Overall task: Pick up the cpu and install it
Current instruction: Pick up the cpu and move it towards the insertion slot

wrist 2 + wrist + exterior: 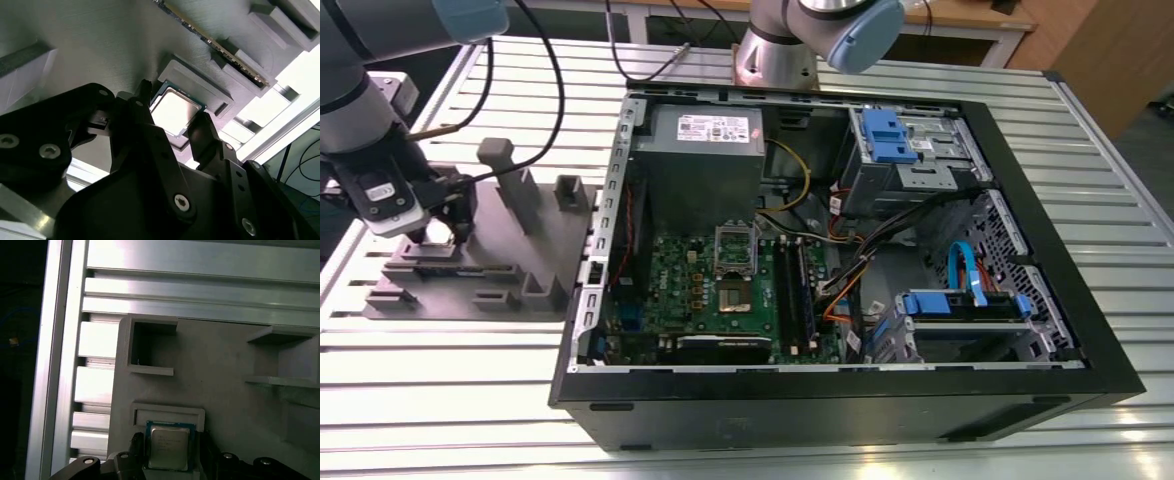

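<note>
Now, gripper (172, 109) astride cpu (169, 446) — seated, grey fixture (520, 240).

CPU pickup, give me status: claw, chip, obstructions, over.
Claw low at the cpu, straddling it. Cpu flat in its recess on the grey holder, not lifted. Nothing seen blocking it.

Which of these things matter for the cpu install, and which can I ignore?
In the job: small flat silvery-topped square cpu; black end effector over it; grey plastic holder block under it; silver rectangular socket frame on the green motherboard.
Just lying about: grey metal power supply box; blue plastic drive bracket.
</note>
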### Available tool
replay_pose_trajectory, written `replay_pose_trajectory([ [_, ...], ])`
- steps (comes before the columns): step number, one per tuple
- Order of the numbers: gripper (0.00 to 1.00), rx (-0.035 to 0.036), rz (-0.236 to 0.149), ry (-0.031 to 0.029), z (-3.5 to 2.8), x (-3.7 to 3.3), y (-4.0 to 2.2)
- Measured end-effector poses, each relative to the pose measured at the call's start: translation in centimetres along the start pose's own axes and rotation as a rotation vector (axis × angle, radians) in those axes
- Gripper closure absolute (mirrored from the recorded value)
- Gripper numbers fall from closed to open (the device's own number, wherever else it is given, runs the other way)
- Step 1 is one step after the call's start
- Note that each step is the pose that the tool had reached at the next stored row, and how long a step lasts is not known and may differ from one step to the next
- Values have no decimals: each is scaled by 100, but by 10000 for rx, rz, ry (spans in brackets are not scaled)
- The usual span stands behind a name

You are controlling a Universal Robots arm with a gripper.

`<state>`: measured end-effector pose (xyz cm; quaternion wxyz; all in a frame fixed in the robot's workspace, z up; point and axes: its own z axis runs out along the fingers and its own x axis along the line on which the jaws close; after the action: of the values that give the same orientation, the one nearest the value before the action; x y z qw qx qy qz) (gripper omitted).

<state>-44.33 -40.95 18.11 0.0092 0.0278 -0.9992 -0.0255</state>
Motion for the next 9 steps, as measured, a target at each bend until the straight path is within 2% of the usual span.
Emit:
replay_pose_trajectory([
  [9,44,-2,98,-7,0,21,-1],
])
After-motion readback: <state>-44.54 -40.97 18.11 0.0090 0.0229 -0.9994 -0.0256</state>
